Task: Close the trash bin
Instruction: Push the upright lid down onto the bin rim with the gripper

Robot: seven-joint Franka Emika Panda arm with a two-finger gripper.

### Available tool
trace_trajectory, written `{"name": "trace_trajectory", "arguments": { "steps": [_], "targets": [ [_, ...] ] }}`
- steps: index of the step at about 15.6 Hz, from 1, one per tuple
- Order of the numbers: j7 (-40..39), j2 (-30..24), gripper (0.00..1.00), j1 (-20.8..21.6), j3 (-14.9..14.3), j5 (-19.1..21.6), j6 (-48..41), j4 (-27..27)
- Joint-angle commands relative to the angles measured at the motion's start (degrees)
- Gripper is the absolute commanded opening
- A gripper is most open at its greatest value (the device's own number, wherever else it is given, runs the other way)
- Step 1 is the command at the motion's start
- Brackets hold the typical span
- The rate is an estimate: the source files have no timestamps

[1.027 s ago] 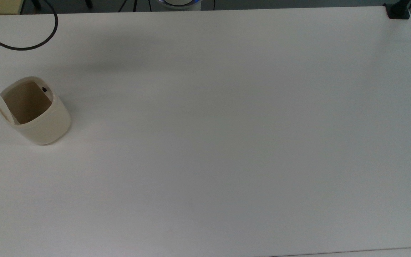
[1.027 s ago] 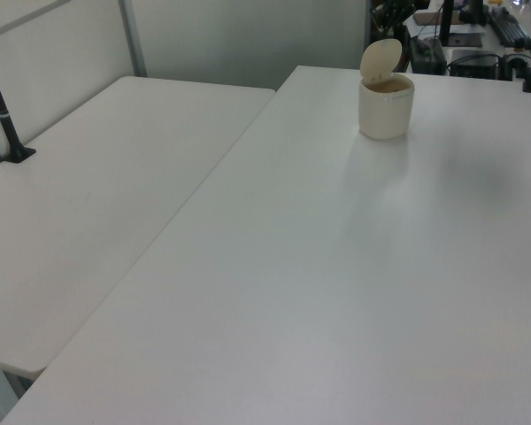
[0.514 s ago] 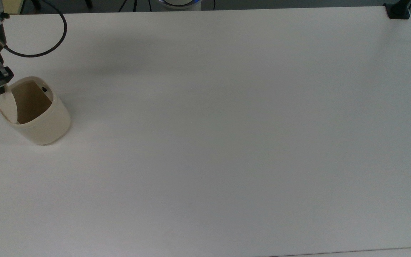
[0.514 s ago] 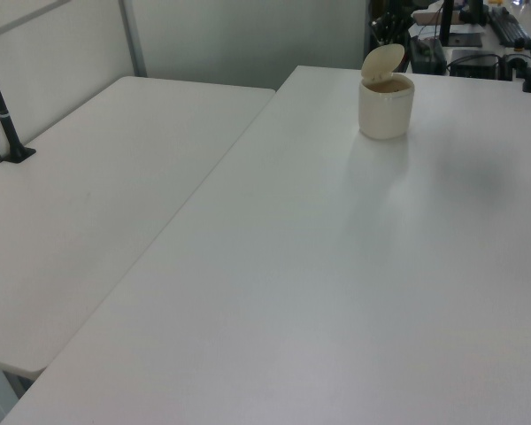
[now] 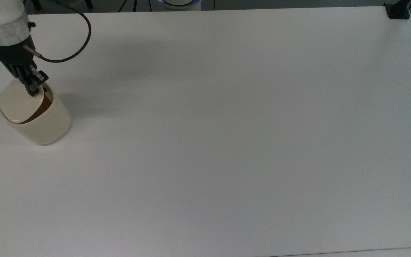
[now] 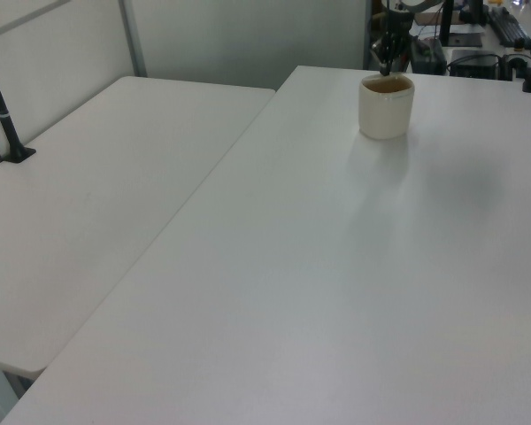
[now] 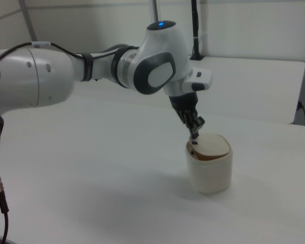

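The cream-beige trash bin stands near the top view's left edge. Its flat lid is tipped down almost level with the rim. A thin crescent of brown interior still shows along the top view's right side of the lid. My gripper points down with its fingers shut and its tip resting on the lid's edge. In the right view the gripper touches the lid on the bin from above. In the left view the bin sits far back with the gripper over it.
The white table stretches wide to the top view's right of the bin. A black cable loops off my wrist. A black clamp sits at the far corner. In the left view a second table adjoins, bearing a black stand.
My gripper has moved rightward in the top view and over the bin, pushing the lid from upright down to nearly flat. The bin itself has stayed in place.
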Motion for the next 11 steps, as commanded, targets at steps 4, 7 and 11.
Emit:
{"name": "trace_trajectory", "arguments": {
  "steps": [4,7,11],
  "targets": [
    [-1.41,2.50,0.00,1.12,-0.15,-2.35,-0.25,-1.77],
    [-1.32,2.42,0.00,0.94,-0.15,-2.27,-0.25,-1.51],
    [-1.24,1.98,0.00,1.55,-0.15,-1.74,-0.69,-0.20]
  ]
}}
